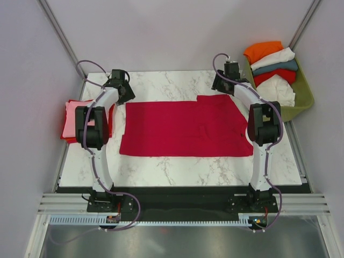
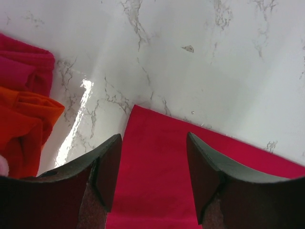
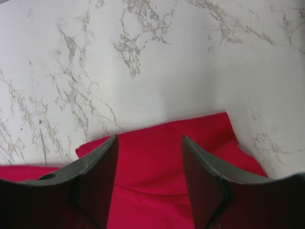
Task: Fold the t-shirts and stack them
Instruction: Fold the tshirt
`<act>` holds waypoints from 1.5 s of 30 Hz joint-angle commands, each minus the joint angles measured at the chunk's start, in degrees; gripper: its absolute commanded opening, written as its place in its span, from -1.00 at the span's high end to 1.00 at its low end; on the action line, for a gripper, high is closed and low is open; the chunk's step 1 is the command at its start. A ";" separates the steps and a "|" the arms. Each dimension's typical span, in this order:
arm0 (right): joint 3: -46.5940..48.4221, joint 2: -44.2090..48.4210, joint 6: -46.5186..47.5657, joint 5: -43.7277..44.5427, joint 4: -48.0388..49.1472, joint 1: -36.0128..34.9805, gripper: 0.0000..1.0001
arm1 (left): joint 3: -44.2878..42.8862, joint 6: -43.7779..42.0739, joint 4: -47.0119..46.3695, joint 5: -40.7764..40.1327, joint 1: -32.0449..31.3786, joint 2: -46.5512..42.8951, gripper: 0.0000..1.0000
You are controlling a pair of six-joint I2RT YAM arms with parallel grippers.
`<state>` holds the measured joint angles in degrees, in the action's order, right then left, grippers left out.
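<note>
Lying flat on the table (image 1: 177,169) from above, the crimson t-shirt (image 1: 185,129) has the left gripper (image 1: 122,88) and right gripper (image 1: 223,80) over its far corners. Left wrist: wide fingers (image 2: 110,167) straddle its corner. Right wrist: wide fingers (image 3: 97,176) straddle its edge.

White marble-pattern tabletop (image 1: 177,171); pale lilac walls (image 1: 177,32) on three sides; bright glare on marble.

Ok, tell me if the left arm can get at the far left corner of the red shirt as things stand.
Probably yes. The left gripper hangs open just over that corner of the red shirt, nothing lies between its jaws and the cloth, and the folded pile sits off to its side.
</note>
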<state>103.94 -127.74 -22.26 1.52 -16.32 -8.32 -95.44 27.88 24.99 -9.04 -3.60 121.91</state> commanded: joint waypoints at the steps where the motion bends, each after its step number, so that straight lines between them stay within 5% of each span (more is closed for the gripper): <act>1: -0.67 2.85 0.20 0.59 1.46 0.32 -0.25 | -3.16 -0.11 0.93 -2.21 0.26 2.45 -0.27; 10: -1.20 2.50 -0.68 -0.46 1.90 1.64 -0.25 | -12.05 0.51 6.38 -0.11 0.70 9.92 -0.15; 23: -3.22 1.45 1.34 4.18 0.94 3.75 -0.30 | -13.63 0.25 8.23 2.18 0.70 11.25 0.45; 28: 0.29 -0.75 3.19 7.61 -2.31 3.75 -0.41 | -13.37 -0.28 8.23 1.57 0.70 10.81 0.41; 34: 2.75 -3.38 4.42 9.47 -3.45 3.66 -0.34 | -12.93 -1.25 8.32 0.69 0.70 10.46 0.10; 45: 5.92 -7.78 3.72 7.45 -5.92 3.75 -0.26 | -12.49 -1.69 8.32 2.00 0.70 10.46 0.20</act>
<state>107.85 -134.74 -18.68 9.43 -21.26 -4.54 -107.42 27.77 32.45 -7.40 -3.07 132.60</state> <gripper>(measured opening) 0.638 0.416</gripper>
